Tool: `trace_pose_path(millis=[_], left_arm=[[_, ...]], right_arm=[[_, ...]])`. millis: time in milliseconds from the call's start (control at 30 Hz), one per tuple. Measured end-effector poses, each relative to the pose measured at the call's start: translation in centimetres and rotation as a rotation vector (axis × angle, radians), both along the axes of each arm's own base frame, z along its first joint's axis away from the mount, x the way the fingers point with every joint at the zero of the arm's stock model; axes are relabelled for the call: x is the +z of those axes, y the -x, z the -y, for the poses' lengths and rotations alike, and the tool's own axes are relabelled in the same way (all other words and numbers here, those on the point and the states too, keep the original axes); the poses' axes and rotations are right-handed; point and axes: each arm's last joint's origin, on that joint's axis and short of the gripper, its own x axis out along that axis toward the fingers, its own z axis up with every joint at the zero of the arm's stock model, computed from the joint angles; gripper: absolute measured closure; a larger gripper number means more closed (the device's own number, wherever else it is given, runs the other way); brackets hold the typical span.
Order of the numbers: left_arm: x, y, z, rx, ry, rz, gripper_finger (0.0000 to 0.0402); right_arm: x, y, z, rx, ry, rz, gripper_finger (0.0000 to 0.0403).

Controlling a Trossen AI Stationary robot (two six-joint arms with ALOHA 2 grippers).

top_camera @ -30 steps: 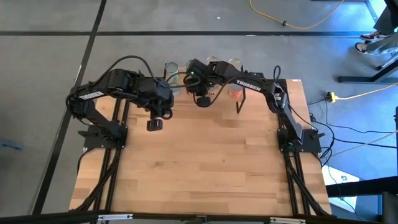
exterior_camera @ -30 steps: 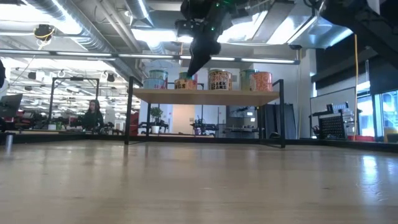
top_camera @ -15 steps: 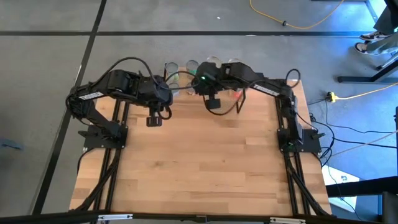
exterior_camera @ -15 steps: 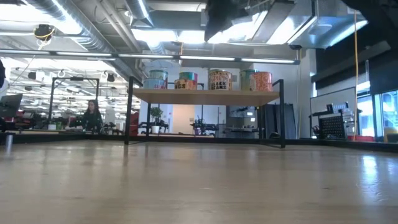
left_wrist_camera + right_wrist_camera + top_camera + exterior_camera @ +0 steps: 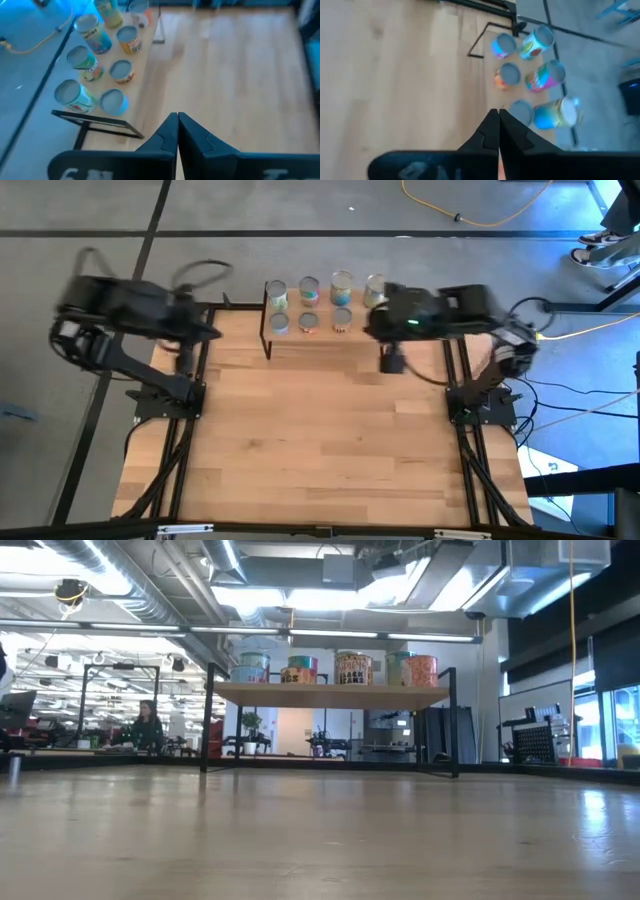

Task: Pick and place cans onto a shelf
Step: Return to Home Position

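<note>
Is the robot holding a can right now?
No: the left gripper and right gripper are shut and empty; the cans stand on the shelf.

My L arm (image 5: 130,310) is a blur in high view. My R arm (image 5: 440,315) hides right end of shelf (image 5: 292,306), so only 7 cans (image 5: 308,323) show there; labels too small to read.

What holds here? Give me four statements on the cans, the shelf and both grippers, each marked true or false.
1. The cans stand on the shelf. True.
2. The left gripper holds a can. False: its fingers are shut on nothing.
3. The cans are stacked on one another. False: they stand side by side in two rows.
4. The right gripper is shut and holds nothing. True.
</note>
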Motion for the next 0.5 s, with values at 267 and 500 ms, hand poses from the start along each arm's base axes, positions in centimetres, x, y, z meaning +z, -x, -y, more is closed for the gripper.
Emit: trace_pose_path(millis=[267, 500], left_arm=[[0.9, 10.2, -0.4, 0.001, 0.106, 0.263, 0.0401], [-0.2, 18.1, -0.9, 0.005, 0.138, 0.457, 0.0401]], right_arm=[[3.6, 9.3, -2.3, -0.020, -0.200, 0.163, 0.0401], [4.7, 15.0, -2.9, 0.044, -0.301, 0.262, 0.0402]])
